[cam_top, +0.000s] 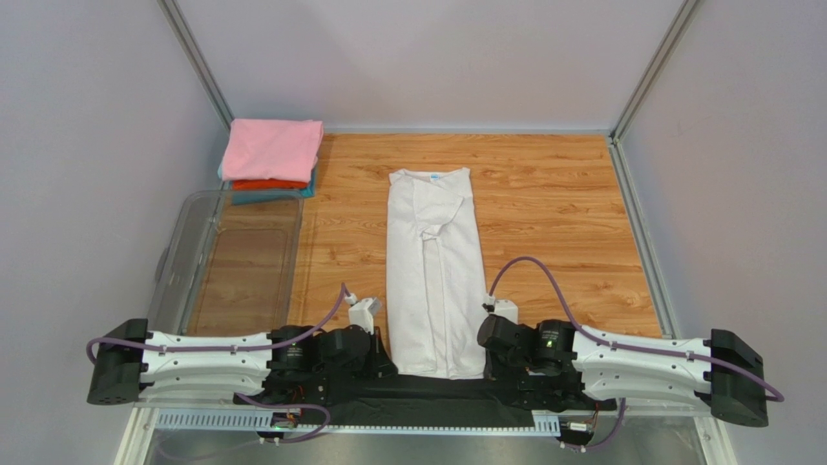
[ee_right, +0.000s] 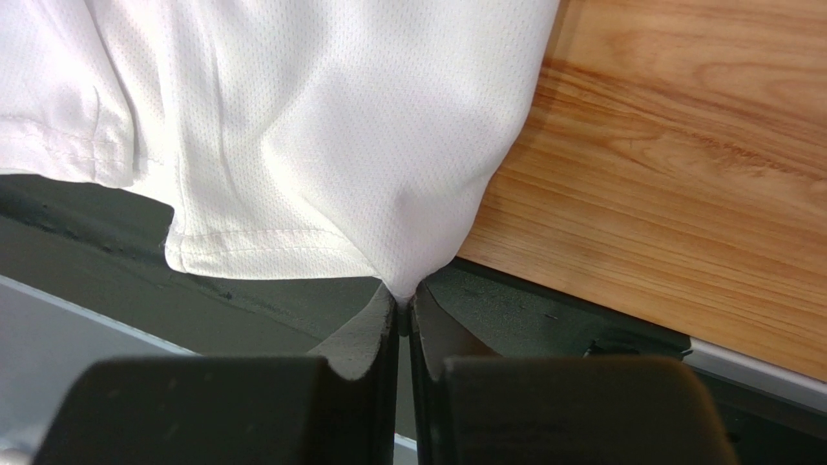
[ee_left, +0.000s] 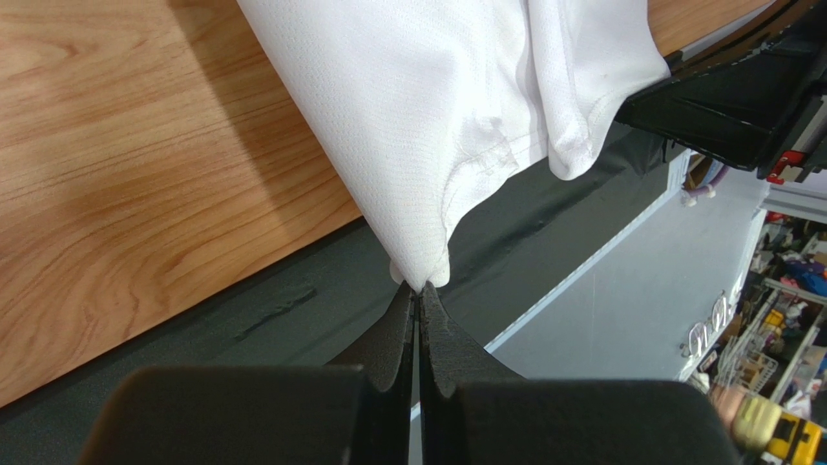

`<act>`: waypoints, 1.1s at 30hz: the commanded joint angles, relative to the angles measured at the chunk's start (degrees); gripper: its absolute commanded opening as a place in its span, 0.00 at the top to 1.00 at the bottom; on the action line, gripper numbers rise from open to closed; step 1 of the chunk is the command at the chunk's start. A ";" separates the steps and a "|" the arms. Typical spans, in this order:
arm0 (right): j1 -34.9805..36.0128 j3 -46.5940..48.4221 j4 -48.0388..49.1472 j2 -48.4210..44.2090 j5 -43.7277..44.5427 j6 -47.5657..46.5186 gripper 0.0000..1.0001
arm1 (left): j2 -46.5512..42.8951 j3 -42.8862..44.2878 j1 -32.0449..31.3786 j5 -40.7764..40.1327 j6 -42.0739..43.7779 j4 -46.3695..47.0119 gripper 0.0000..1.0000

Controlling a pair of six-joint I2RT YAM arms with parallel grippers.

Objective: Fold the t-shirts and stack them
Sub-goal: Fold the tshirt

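Two hem corners: clamped by left end effector (ee_left: 419, 289) and right end effector (ee_right: 403, 295).
White t-shirt (cam_top: 434, 262): is laid lengthwise on tabletop (cam_top: 563, 213), right of clear bin (cam_top: 233, 262).
Folded t-shirts (cam_top: 272, 150): are stacked beyond clear bin.

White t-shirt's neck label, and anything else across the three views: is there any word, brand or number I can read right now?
Neck label on the white t-shirt: a small light-blue patch, too small to read.
Shelf clutter in the background of the left wrist view: blurred, nothing legible.
No other word, number or sign shows in any view.
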 commanded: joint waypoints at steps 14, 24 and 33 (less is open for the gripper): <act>0.15 13.13 -5.66 0.56 14.57 -6.69 1.00 | 0.33 10.21 0.88 -11.42 4.49 -11.08 1.00; -6.52 21.22 -4.61 3.72 19.07 -15.13 1.00 | 3.76 15.59 14.14 -3.86 16.00 -6.95 1.00; -18.73 25.09 4.17 8.47 12.13 -24.00 1.00 | 7.45 19.80 24.78 1.93 23.73 -4.14 1.00</act>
